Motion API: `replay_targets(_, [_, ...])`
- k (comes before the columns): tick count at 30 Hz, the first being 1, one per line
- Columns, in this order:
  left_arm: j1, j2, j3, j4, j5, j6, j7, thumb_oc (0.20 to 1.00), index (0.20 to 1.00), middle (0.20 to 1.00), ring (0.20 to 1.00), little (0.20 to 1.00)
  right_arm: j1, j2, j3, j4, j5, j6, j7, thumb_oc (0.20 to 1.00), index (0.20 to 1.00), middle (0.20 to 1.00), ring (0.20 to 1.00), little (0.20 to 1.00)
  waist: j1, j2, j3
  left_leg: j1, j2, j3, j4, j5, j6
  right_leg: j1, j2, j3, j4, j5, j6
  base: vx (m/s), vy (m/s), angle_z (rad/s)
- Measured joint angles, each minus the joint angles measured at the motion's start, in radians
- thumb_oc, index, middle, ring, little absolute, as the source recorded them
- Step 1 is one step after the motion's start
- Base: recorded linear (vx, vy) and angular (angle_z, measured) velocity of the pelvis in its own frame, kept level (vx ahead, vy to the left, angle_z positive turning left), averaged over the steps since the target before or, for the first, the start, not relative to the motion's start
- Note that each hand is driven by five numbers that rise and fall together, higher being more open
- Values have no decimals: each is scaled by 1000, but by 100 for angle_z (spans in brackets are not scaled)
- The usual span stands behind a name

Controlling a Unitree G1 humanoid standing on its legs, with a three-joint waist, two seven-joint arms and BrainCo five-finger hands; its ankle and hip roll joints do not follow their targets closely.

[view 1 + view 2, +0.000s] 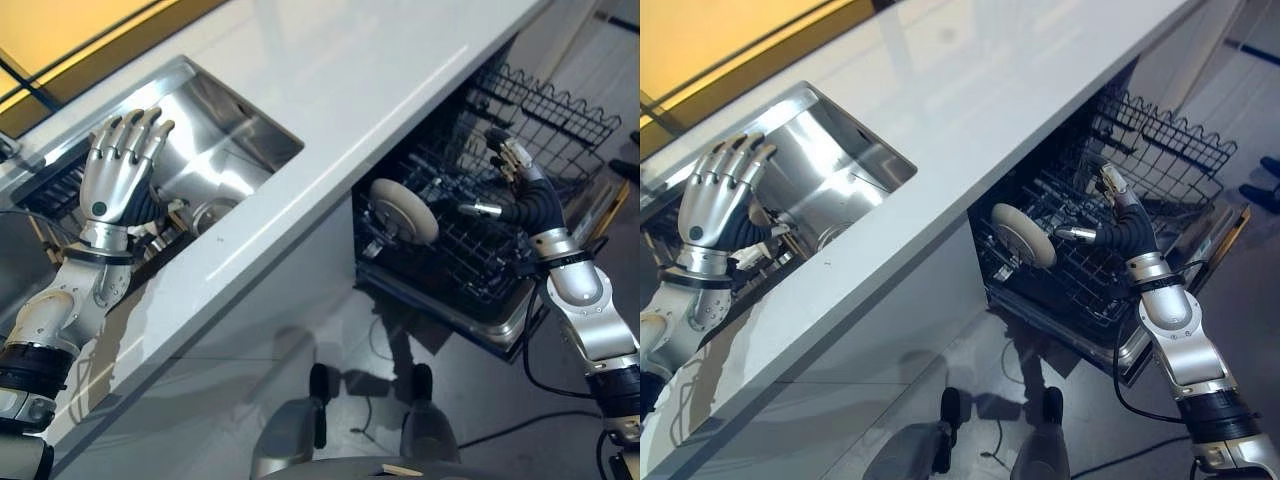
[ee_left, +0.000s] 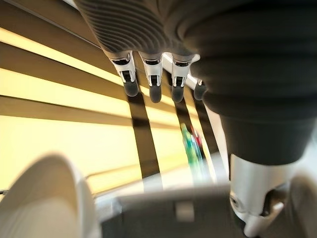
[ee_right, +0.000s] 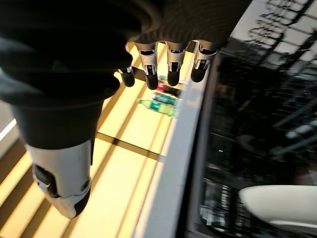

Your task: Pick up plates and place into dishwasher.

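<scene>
One plate (image 1: pixel 404 211) is standing on edge in the dishwasher's lower rack (image 1: pixel 470 260), with the right hand (image 1: pixel 515 178) hanging just beside it, fingers relaxed and empty. The left hand (image 1: pixel 118 165) is hovering spread over the steel sink (image 1: pixel 232 150), so fetching another plate looks next, by reaching down into the basin.

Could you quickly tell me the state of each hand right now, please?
Left hand: open, fingers straight, over the steel sink.
Right hand: open, holding nothing, above the black wire dishwasher rack.
</scene>
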State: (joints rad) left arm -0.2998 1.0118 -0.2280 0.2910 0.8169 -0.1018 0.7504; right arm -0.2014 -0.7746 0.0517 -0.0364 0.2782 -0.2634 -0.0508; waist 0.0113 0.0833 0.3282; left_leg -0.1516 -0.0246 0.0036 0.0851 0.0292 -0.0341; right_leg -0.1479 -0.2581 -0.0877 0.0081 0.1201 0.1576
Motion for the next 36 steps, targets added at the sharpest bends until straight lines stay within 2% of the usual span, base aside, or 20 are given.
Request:
replay_targets(4, [-4, 0, -41, 69, 26, 93, 55, 1000, 1000, 1000, 1000, 1000, -24, -27, 5, 1, 9, 0, 10, 1000, 1000, 1000, 1000, 1000, 1, 23, 19, 1, -7, 14, -8, 3, 4, -2, -8, 3, -7, 7, 10, 6, 191, -3])
replay_targets(9, [15, 0, -38, 101, 22, 135, 103, 1000, 1000, 1000, 1000, 1000, -97, -32, 27, 6, 9, 0, 29, 1000, 1000, 1000, 1000, 1000, 4, 43, 29, 2, -14, 21, -24, 7, 9, -10, -12, 11, -12, 8, 14, -1, 115, -2])
replay_targets(15, [51, -1, 19, 71, 25, 99, 150, 1000, 1000, 1000, 1000, 1000, -105, -31, 36, 7, 9, 5, 49, 1000, 1000, 1000, 1000, 1000, 8, 46, 31, 23, -19, 17, -40, 11, 14, 13, -22, -3, -24, 9, 18, 46, 67, 3])
replay_targets(22, [127, 6, 176, -159, 130, 12, 181, 1000, 1000, 1000, 1000, 1000, -105, -31, 4, 6, 9, 17, 107, 1000, 1000, 1000, 1000, 1000, 13, 65, 30, 84, -35, 8, -79, 17, 22, 80, -37, -15, -63, 13, 30, 54, 56, 4])
replay_targets(25, [126, 32, 178, -234, 168, -8, 162, 1000, 1000, 1000, 1000, 1000, -105, -36, -7, 3, 10, 34, 126, 1000, 1000, 1000, 1000, 1000, 15, 85, 17, 87, -42, 6, -85, 18, 24, 84, -43, -17, -69, 14, 34, 20, 52, 3])
replay_targets(29, [128, 33, 178, -238, 174, -15, 114, 1000, 1000, 1000, 1000, 1000, -105, -55, -6, 3, 20, 57, 148, 1000, 1000, 1000, 1000, 1000, 9, 111, 8, 87, -42, 7, -87, 18, 24, 83, -43, -17, -71, 14, 35, 6, 20, 0])
replay_targets(36, [144, 33, 168, -213, 174, -15, 72, 1000, 1000, 1000, 1000, 1000, -105, -85, -7, 3, 31, 73, 150, 1000, 1000, 1000, 1000, 1000, 4, 132, 3, 89, -42, 18, -94, 21, 26, 75, -43, -7, -71, 15, 36, -2, 31, -4])
